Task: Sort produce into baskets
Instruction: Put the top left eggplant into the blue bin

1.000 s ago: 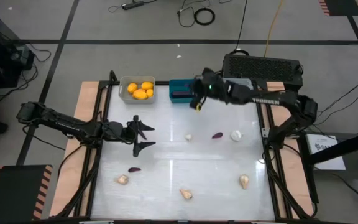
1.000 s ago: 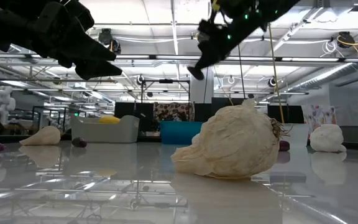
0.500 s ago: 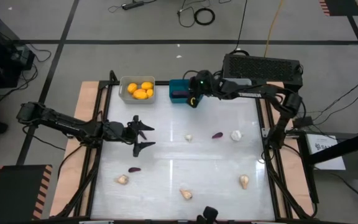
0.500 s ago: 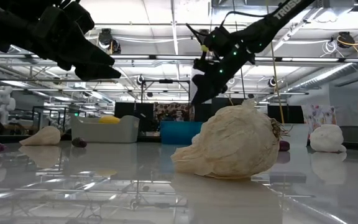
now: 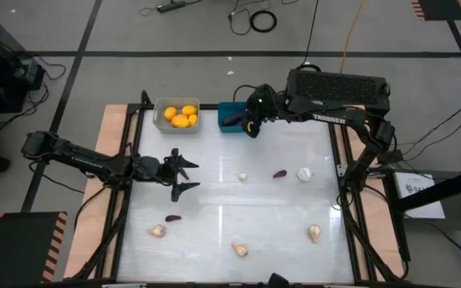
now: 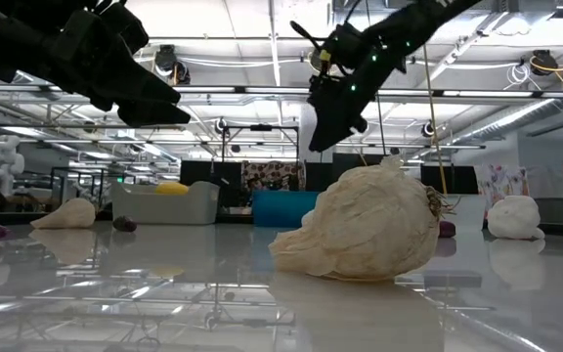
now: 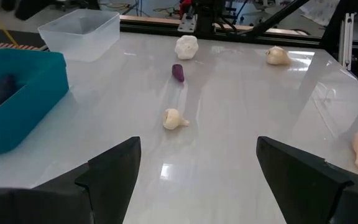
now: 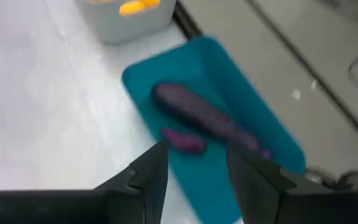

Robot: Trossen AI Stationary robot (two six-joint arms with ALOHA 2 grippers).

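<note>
Two purple eggplants [image 8: 194,118] lie in teal bin [image 8: 253,146]; right gripper [image 8: 194,180] above it, fingers part-open, empty, likely just released. Left gripper [image 7: 194,180] wide open, idle.

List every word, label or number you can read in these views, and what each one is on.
"TROSSEN": white lettering along the right arm in the high view, only just readable.
White lettering on an arm in the low view: cut off, unreadable.
White sheet on the stand right of the table: print too small to read.
Nothing readable on the baskets, the produce or the black box.
</note>
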